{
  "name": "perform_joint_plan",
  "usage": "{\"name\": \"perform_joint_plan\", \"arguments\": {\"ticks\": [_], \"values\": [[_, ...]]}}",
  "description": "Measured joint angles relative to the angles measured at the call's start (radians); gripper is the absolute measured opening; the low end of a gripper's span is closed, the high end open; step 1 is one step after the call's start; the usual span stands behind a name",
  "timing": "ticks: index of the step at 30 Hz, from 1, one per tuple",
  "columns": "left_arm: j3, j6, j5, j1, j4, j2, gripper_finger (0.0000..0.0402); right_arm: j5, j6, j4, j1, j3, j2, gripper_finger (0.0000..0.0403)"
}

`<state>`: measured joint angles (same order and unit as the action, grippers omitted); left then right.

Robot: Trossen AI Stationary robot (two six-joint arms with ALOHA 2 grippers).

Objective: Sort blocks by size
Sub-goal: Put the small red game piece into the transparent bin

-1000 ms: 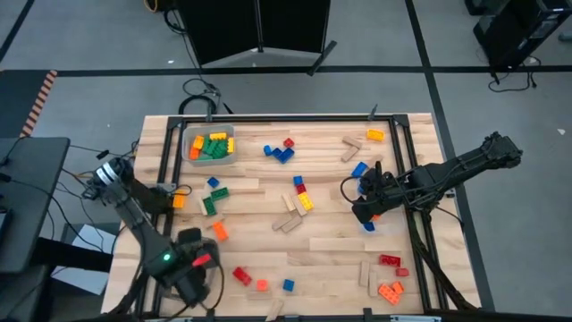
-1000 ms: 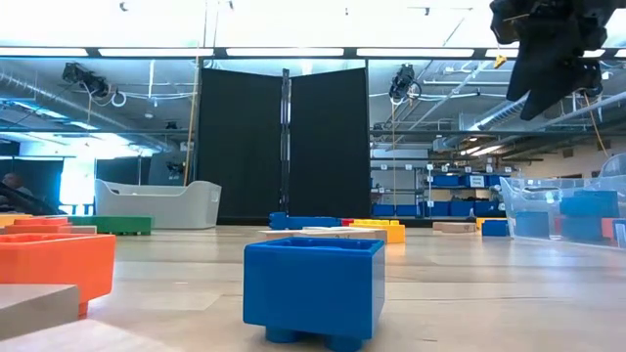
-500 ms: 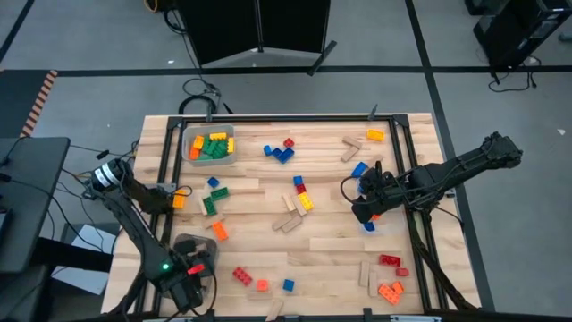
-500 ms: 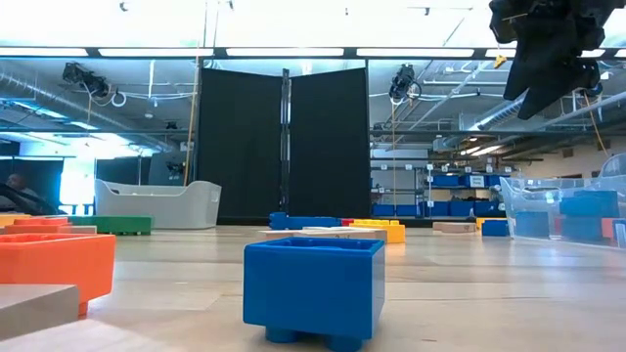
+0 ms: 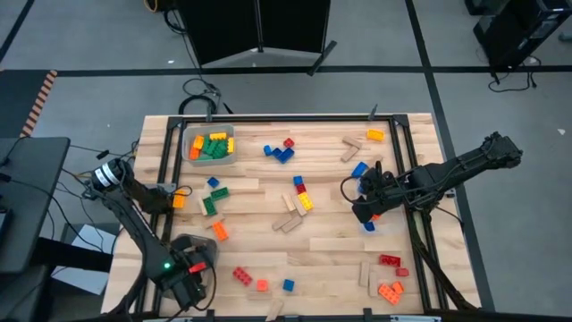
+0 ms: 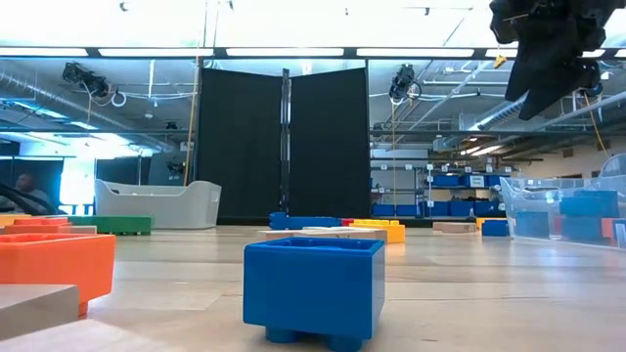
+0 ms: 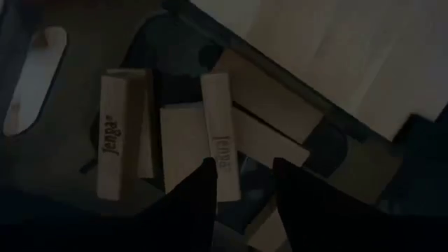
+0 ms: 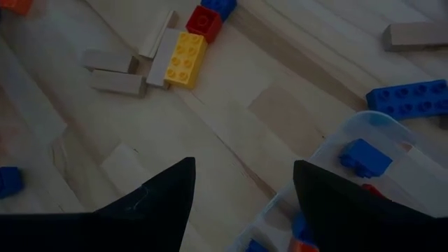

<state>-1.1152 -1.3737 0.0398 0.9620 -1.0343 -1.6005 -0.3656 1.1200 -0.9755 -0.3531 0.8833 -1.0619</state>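
- Left gripper [image 5: 190, 284]: at the near left corner of the table [image 5: 340, 255], above a dark bin [image 7: 77, 84]. In the left wrist view its two dark fingers [image 7: 197, 203] stand a little apart with nothing between them, over tan wooden pieces [image 7: 218, 136] lying in the bin; two pieces carry printed lettering.
- Right gripper [image 5: 362, 210]: over the right half of the table, raised off the surface. In the right wrist view the fingers [image 8: 164, 196] are spread wide and hold nothing; bare wood shows between them.
- Clear bin [image 8: 364, 140]: beside the right gripper, holding blue bricks [image 8: 360, 155].
- Grey bin [image 5: 209, 146]: far left corner of the table, holding green, yellow and orange bricks.
- Loose bricks: a blue and red cluster [image 5: 281, 149] at far centre; a red, blue and yellow row [image 5: 302, 194] at mid-table with tan wooden pieces [image 5: 288, 219] just beside it; a green brick [image 5: 213, 201] at left; red and orange bricks [image 5: 390, 275] near the right corner.
- Low view: a blue brick [image 6: 313, 288] stands nearest, an orange brick [image 6: 54, 269] to its side.
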Motion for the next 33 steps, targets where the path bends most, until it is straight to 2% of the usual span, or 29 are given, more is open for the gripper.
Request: {"name": "perform_joint_plan", "arguments": {"ticks": [4, 10, 14, 18, 22, 25, 26, 30, 33], "values": [[-0.006, -0.015, 0.003, -0.040, -0.013, 0.010, 0.0147, 0.001, 0.025, -0.021, 0.000, 0.000, 0.000, 0.0256], [-0.081, 0.119, 0.070, -0.127, -0.103, 0.040, 0.0147, 0.064, 0.029, -0.043, 0.000, 0.000, 0.002, 0.0256], [-0.153, 0.227, 0.192, -0.191, -0.178, 0.055, 0.0147, 0.100, 0.048, -0.088, 0.000, 0.000, 0.002, 0.0251], [-0.213, 0.377, 0.354, -0.250, -0.209, 0.056, 0.0147, 0.131, 0.115, -0.250, -0.001, 0.038, 0.002, 0.0245], [-0.233, 0.533, 0.518, -0.306, -0.120, 0.056, 0.0147, 0.151, 0.208, -0.440, -0.022, 0.131, 0.002, 0.0239], [-0.234, 0.675, 0.582, -0.343, -0.031, 0.055, 0.0147, 0.152, 0.294, -0.508, -0.063, 0.200, 0.002, 0.0236], [-0.234, 0.728, 0.591, -0.357, -0.006, 0.055, 0.0147, 0.153, 0.331, -0.519, -0.080, 0.218, 0.002, 0.0236], [-0.234, 0.782, 0.550, -0.394, 0.104, 0.055, 0.0147, 0.187, 0.499, -0.518, -0.160, 0.240, -0.007, 0.0235], [-0.234, 0.843, 0.536, -0.428, 0.102, 0.055, 0.0147, 0.274, 0.619, -0.523, -0.218, 0.240, -0.052, 0.0235]]}}
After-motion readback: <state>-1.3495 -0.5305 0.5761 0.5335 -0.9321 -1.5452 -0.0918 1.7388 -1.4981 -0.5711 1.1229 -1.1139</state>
